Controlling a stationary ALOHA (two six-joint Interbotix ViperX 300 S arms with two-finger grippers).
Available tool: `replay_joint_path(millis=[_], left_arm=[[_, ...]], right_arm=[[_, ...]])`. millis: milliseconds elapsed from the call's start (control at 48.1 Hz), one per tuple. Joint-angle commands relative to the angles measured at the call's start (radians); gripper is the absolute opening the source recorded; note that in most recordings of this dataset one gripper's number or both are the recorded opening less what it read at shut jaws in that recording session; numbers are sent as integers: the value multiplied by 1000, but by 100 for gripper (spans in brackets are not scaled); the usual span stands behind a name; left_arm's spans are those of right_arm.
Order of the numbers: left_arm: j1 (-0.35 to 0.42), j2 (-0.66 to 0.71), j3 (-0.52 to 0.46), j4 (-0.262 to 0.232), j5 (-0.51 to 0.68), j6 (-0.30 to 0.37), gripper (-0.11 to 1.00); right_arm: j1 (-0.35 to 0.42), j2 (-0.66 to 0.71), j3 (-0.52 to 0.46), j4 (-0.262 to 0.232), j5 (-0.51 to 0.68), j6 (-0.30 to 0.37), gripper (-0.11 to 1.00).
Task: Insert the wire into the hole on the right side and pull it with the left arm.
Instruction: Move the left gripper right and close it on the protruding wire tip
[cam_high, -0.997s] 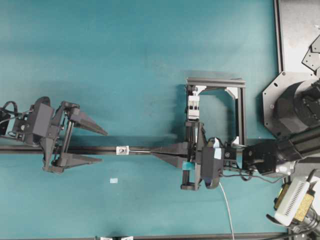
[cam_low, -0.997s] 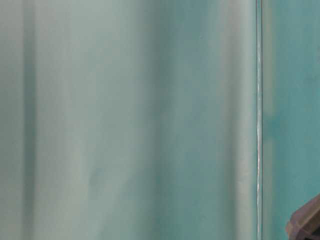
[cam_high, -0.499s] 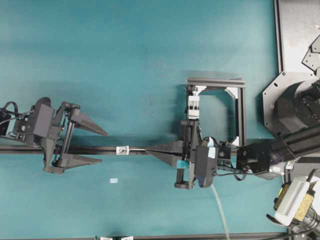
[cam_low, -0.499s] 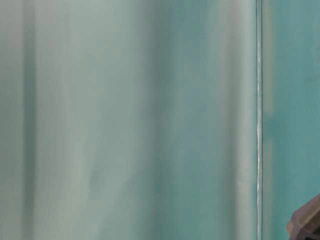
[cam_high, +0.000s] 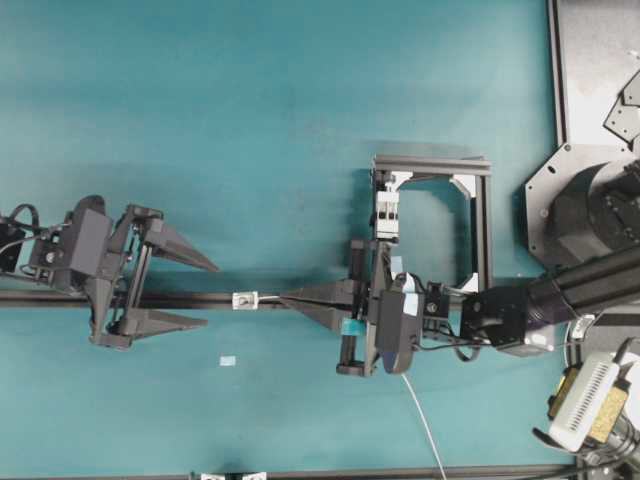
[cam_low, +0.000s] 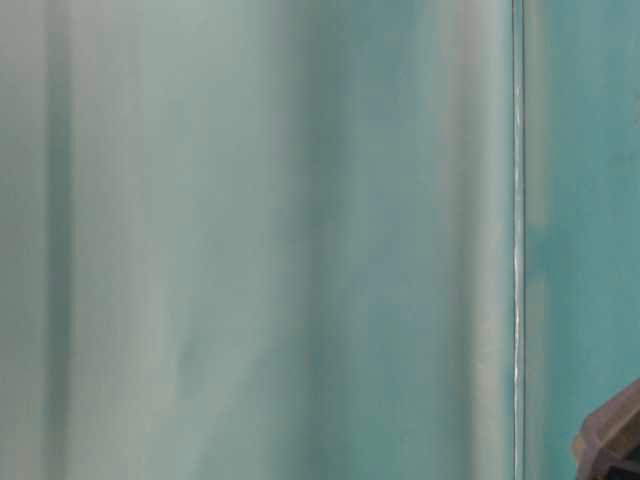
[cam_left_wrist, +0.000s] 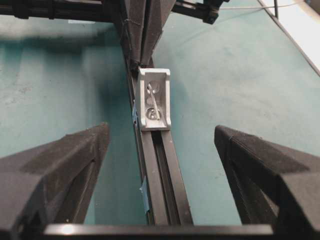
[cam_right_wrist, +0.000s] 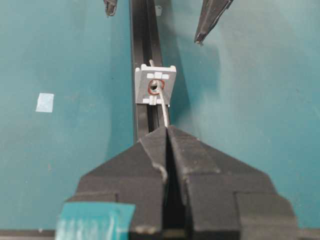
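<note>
While my right gripper (cam_right_wrist: 167, 131) is pinched tight on the wire (cam_right_wrist: 163, 108), the stiff tip is already poking into the hole (cam_right_wrist: 155, 86) in that tiny silver block (cam_high: 244, 299); from my right wrist cam you can see the wire run straight from my closed fingertips up into the dark opening, and a bit of it sticks out past the block's far edge; the fingertips sit just short of the block, not touching it; the block itself sits on the black rail (cam_high: 180, 298) that runs across the teal table (cam_high: 300, 120); my left gripper (cam_high: 207, 293) waits on the other side of the block with its two pointed fingers (cam_left_wrist: 57, 165) spread wide, one on each side of the rail, holding nothing; from my left wrist cam the block faces me and the wire tip shows through its hole; behind my right wrist there's the black frame (cam_high: 482, 215) with the white clamp block (cam_high: 386, 212); a little pale tape scrap (cam_high: 228, 361) lies on the table below the rail; the table-level cam is just a blurry teal wash, can't tell anything from it
</note>
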Motion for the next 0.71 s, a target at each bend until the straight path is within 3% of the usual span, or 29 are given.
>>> replay_joint_path(millis=[0,686], left_arm=[[-5,-12,-15,2,2,-2,81],[-3,-14,-25,3,11,-25,81]], right_arm=[[-11,-14,-17,-9,-9,-2,4],[-51,9,-63,-75,11,-3,4]])
